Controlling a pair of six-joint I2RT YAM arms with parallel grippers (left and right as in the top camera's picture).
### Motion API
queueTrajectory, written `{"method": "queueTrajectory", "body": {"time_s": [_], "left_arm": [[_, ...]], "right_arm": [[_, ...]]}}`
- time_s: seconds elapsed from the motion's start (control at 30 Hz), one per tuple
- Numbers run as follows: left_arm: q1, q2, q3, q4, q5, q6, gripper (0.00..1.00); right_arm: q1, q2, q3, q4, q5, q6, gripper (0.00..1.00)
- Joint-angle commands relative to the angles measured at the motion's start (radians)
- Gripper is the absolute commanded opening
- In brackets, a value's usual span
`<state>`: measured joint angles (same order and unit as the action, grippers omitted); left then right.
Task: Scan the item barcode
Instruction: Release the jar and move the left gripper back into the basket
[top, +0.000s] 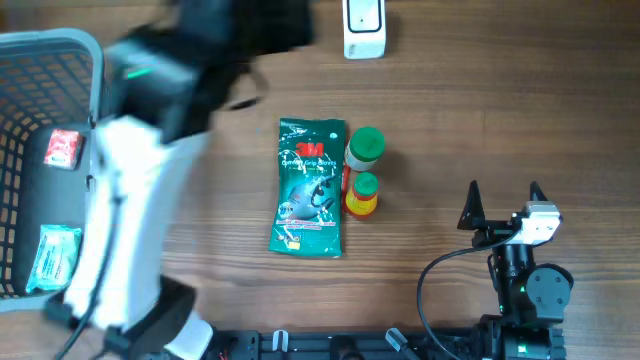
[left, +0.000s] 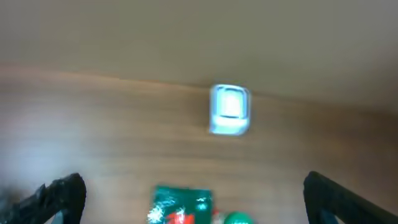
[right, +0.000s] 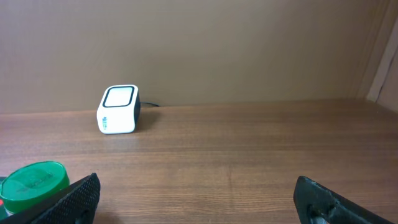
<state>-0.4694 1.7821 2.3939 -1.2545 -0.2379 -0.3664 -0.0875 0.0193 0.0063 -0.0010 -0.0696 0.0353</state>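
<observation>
Your left arm (top: 120, 200) reaches up the table left of the green packet (top: 311, 187), blurred, and your left gripper (left: 194, 183) is spread wide with nothing between its fingers. Your right gripper (top: 503, 195) rests right of that packet, fingers apart and empty.

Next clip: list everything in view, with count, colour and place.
box-shaped barcode scanner: one, white, far edge of the table, middle
flat 3M plastic packet: one, green, table centre
green-capped bottle: one, by the packet's far right corner
yellow bottle with green cap: one, just nearer than the first bottle
plastic mesh basket: one, grey, left edge of the table
small red packet: one, in the basket
pale green packet: one, in the basket
wooden table: one, brown
left gripper: black fingers wide apart, empty, blurred
right gripper: black fingers wide apart, empty, near right
</observation>
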Motion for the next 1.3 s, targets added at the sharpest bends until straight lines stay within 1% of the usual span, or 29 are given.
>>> {"method": "queueTrajectory", "body": {"time_s": [0.0, 0.1, 0.2, 0.37, 0.53, 0.6, 0.73, 0.93, 1.0, 1.13, 1.27], "left_arm": [[0.246, -0.054, -0.009, -0.17, -0.165, -0.332, 1.0], [0.43, -0.058, -0.01, -0.297, -0.16, -0.494, 1.0], [0.619, -0.044, -0.016, -0.418, -0.125, -0.598, 1.0], [0.84, -0.038, -0.096, -0.43, -0.016, -0.611, 1.0], [0.994, -0.037, -0.245, -0.427, -0.013, -0.61, 1.0], [1.048, -0.037, -0.36, -0.397, -0.013, -0.61, 1.0], [1.111, -0.037, -0.58, -0.298, -0.013, -0.61, 1.0], [1.186, -0.037, -0.89, -0.071, -0.013, -0.609, 1.0], [1.209, -0.037, -0.961, 0.009, -0.013, -0.591, 0.99], [1.228, -0.035, -1.055, 0.157, -0.013, -0.514, 0.93], [1.227, -0.031, -1.093, 0.229, -0.014, -0.501, 0.91]], "right_arm": [[0.006, -0.005, -0.001, 0.002, 0.01, -0.009, 1.0], [0.006, -0.005, -0.001, 0.002, 0.01, -0.009, 1.0], [0.006, -0.005, -0.001, 0.002, 0.01, -0.008, 1.0], [0.006, -0.005, -0.001, 0.002, 0.01, -0.009, 1.0], [0.006, -0.005, -0.001, 0.002, 0.01, -0.009, 1.0], [0.006, -0.005, -0.001, 0.002, 0.01, -0.009, 1.0], [0.006, -0.005, -0.001, 0.002, 0.01, -0.009, 1.0], [0.006, -0.005, -0.001, 0.002, 0.01, -0.009, 1.0], [0.006, -0.005, -0.001, 0.002, 0.01, -0.009, 1.0], [0.006, -0.005, -0.001, 0.002, 0.01, -0.009, 1.0], [0.006, -0.005, -0.001, 0.002, 0.01, -0.009, 1.0]]}}
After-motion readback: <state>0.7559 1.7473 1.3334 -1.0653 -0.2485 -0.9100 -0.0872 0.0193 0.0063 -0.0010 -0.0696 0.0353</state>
